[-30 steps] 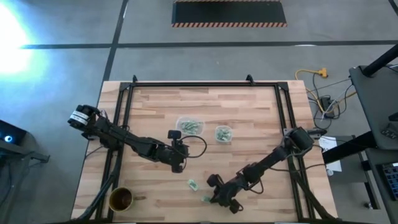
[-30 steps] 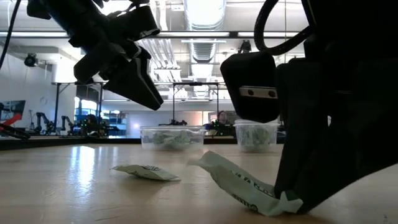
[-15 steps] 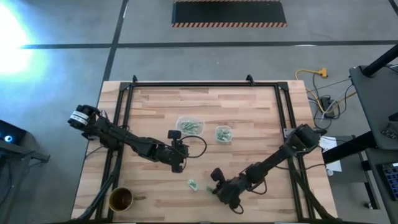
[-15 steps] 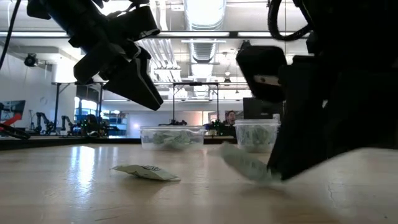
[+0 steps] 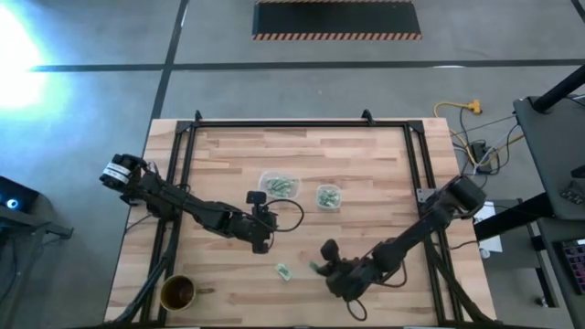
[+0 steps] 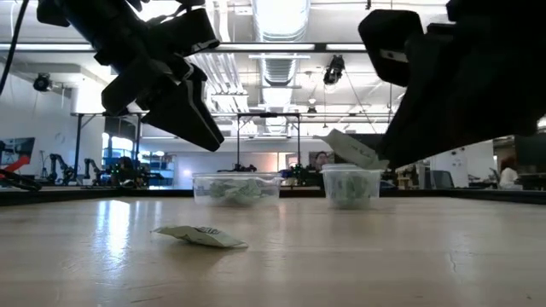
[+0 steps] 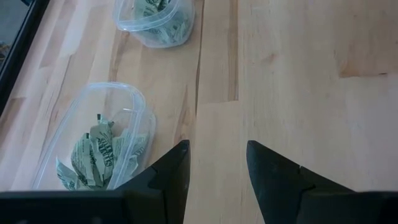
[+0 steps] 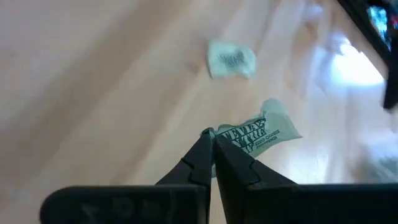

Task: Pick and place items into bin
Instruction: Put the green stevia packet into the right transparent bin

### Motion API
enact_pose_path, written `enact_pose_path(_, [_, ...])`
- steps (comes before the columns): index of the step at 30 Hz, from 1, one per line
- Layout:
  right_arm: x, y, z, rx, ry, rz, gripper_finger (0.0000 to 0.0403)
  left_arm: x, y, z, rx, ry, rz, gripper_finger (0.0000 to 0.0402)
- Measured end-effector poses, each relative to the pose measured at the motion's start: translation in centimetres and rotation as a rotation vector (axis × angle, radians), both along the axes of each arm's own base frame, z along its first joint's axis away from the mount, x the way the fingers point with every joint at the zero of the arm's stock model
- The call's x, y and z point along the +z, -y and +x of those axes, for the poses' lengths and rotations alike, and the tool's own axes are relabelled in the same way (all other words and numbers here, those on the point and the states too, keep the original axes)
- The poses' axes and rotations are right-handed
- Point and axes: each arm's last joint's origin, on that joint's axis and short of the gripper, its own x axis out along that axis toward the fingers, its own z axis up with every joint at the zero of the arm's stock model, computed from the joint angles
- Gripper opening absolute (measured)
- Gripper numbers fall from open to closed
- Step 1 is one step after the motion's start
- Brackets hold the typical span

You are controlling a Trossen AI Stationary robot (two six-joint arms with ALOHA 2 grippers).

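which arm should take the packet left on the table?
Left. Its hand is open and empty, near the loose packet. The right hand is shut on a packet, lifted off the table.

Two clear plastic tubs are being seen side by side near the middle of the pale wooden table [image 5: 366,164]: the wider tub [image 5: 279,185] toward the left arm's side, the smaller tub [image 5: 328,196] toward the right arm's side, each with crinkled wrapped packets inside. The left gripper [image 5: 260,239] is being held above the table just in front of the wider tub. One loose wrapped packet [image 5: 283,270] is lying on the table between the two grippers. Another packet [image 8: 258,134] is being held off the table in the right gripper [image 8: 213,140], near the front edge. A round brown cup [image 5: 177,292] is sitting at the front left corner.
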Motion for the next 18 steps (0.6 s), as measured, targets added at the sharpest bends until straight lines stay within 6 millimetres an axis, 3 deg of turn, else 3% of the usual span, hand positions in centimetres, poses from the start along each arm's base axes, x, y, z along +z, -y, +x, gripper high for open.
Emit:
enact_pose_path(11, [1.2, 2.6, -0.6, -0.206, 0.007, -0.154, 0.0008, 0.0, 0.0, 0.0, -0.001, 0.002, -0.001, 0.0141])
enact_pose_path(18, [2.1, 5.8, -0.5, -0.304, 0.026, -0.182, 0.0008, 0.0, 0.0, 0.0, -0.002, 0.004, -0.004, 0.0141])
